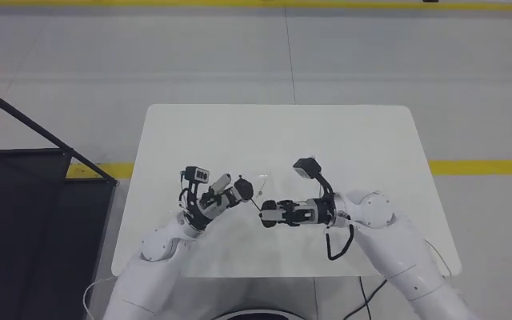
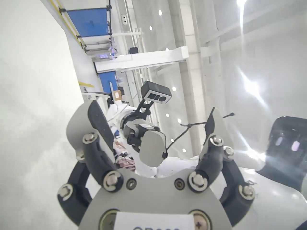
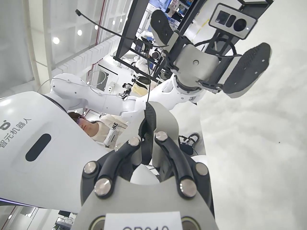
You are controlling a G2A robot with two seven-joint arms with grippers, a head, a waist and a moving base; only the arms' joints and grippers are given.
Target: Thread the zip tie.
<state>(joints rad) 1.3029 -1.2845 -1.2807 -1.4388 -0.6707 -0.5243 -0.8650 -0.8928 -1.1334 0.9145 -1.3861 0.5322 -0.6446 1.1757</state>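
Zip tie (image 3: 148,80) pinched in right gripper (image 3: 148,107), left gripper (image 1: 234,187) spread

From above we see both arms over the near half of the white table (image 1: 360,136). The two grippers point at each other and sit close together, and the thin black tie bridges the small gap between them.

In its own wrist view the right gripper has its fingers pressed together on one end of the tie. From the fingertips the strand runs almost straight toward the left gripper. Near that gripper's dark pad (image 3: 162,29) it bends, then carries on in a long, free curve to a small block at its far end, out in the air.

The left gripper's fingers stand wide apart and clamp nothing. In its own wrist view the tie leaves the right gripper, climbs to a small kink with a short stub, then passes behind one finger (image 2: 211,125). It shows again on the far side of that finger, ending in a small knob. The tie lies right at that finger, but we cannot tell whether it touches the pad or only passes it. The other finger (image 2: 98,120) is well apart from the strand.

We also cannot tell whether the kink is the head with the strap through it or just a fold.
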